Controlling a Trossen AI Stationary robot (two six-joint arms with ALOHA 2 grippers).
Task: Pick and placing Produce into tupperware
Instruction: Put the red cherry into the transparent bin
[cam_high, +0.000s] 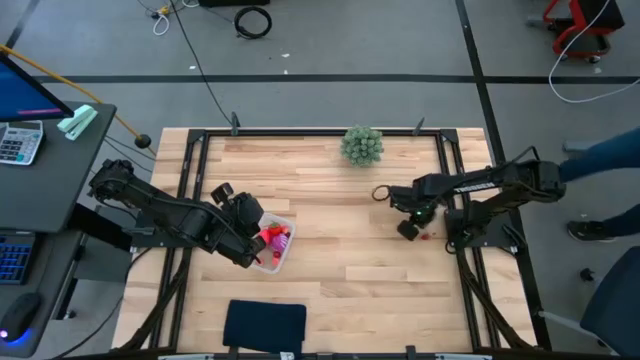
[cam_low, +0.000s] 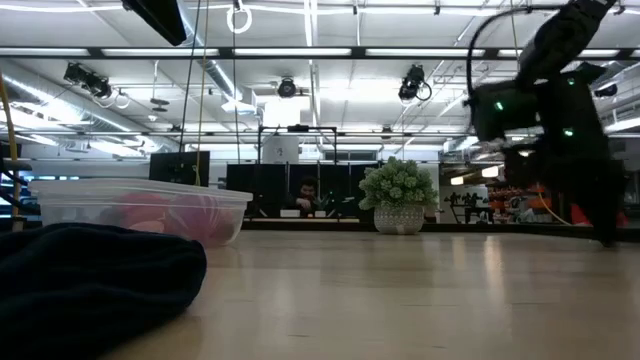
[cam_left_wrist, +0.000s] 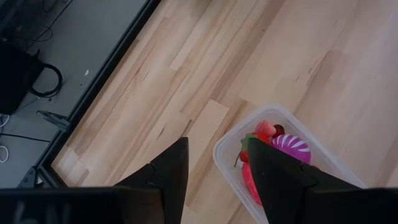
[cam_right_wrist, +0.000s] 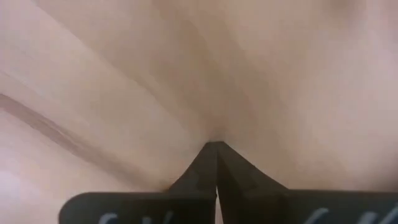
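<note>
Below, tupperware (cam_left_wrist: 283, 162) at left gripper (cam_left_wrist: 214, 168) parted jaws' edge; produce (cam_left_wrist: 290, 148) inside

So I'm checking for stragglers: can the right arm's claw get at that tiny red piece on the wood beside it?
Probably yes. The tiny red berry-like piece lies on bare wooden table right beside the right claw, with nothing between them. But the claw's fingers are shut and would need to open first.

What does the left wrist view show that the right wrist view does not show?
Only the left wrist view shows the tupperware with the produce inside, including a purple-white ball, seen past the open left gripper, plus the grey floor beyond the table edge. Only the right wrist view shows the right gripper, fingers together, close above bare wood. Both show the wooden table.
</note>
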